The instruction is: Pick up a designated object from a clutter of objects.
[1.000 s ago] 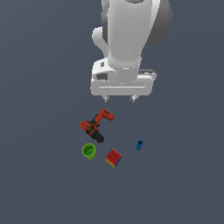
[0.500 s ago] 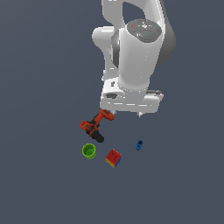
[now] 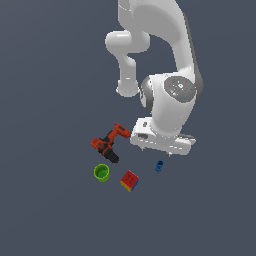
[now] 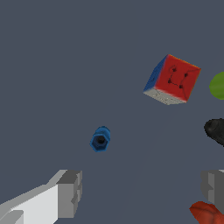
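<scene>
The tiny blue knobbly piece (image 3: 159, 166) lies on the dark grey floor at the exterior view's right of the clutter. It also shows in the wrist view (image 4: 100, 139), lying on its side with its hollow end towards the camera. My gripper (image 3: 156, 151) hangs well above it and a little short of it, open and empty. In the wrist view the gripper (image 4: 142, 190) has its two grey fingers (image 4: 70, 192) spread wide, and the blue piece is a little beyond the gap. The clutter also holds the red-orange and black drill (image 3: 110, 142), the green cup (image 3: 101, 172) and the red, yellow and blue cube (image 3: 129, 180).
In the wrist view the cube (image 4: 172, 79) is beyond the blue piece, and the green cup (image 4: 217, 85) is cut by the frame edge. The drill's black part (image 4: 215, 130) and its red body (image 4: 205, 212) lie close to one finger.
The arm has come down and shifted towards the exterior view's right, so the hand is now nearer the blue piece, but still well above and short of it. The objects have not moved.
</scene>
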Robot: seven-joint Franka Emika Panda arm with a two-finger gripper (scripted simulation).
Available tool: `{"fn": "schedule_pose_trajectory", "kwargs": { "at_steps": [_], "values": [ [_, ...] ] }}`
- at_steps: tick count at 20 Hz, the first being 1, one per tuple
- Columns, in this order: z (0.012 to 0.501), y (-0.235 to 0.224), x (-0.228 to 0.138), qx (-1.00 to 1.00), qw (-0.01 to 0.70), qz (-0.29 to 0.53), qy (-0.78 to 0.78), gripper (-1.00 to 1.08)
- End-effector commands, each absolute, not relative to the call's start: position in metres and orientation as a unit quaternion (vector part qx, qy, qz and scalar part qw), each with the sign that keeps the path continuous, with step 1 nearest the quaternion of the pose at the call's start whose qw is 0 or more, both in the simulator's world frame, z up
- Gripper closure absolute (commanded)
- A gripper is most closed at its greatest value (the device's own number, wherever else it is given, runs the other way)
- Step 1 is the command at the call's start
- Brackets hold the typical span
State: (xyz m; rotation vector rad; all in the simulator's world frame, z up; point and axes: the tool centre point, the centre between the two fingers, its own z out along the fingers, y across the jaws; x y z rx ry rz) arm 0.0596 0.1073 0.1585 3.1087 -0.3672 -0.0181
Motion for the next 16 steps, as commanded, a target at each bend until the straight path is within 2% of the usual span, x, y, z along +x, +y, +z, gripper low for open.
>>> {"fn": "schedule_pose_trajectory", "kwargs": {
  "at_steps": [1, 8, 16],
  "values": [
    [0.139, 0.118, 0.064, 0.991, 0.004, -0.003, -0.135, -0.92],
    [0.103, 0.137, 0.069, 0.986, 0.001, -0.001, -0.164, -0.92],
    [0.094, 0.142, 0.069, 0.985, 0.000, -0.001, -0.171, -0.92]
  ]
}}
